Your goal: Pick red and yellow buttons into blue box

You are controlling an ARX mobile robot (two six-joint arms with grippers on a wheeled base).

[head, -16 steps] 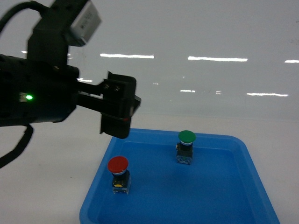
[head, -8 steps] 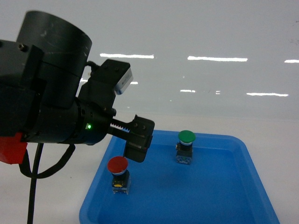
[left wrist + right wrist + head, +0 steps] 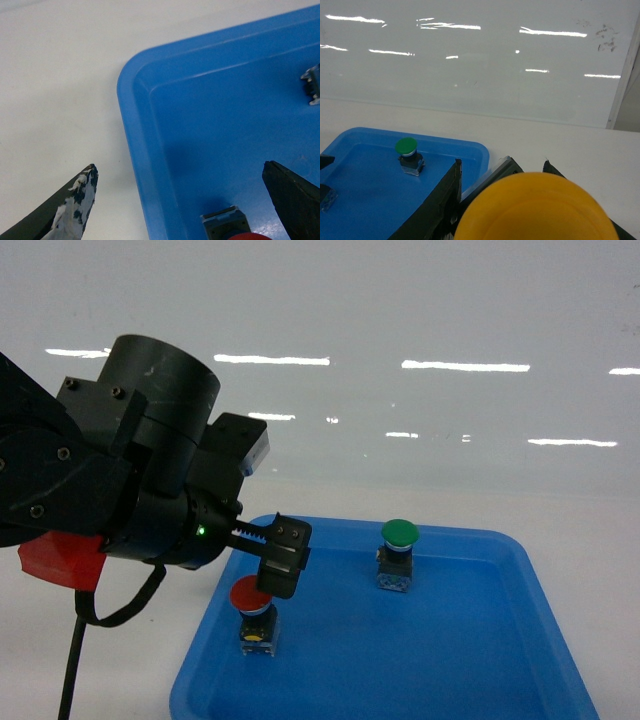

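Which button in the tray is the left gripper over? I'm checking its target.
The red button, at the shallow blue tray's left side; the green button stands apart, farther back.

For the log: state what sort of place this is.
Probably a lab or test bench: a plain white table, a glossy white wall panel mirroring strip lights, and a shallow blue tray of push-button switches.
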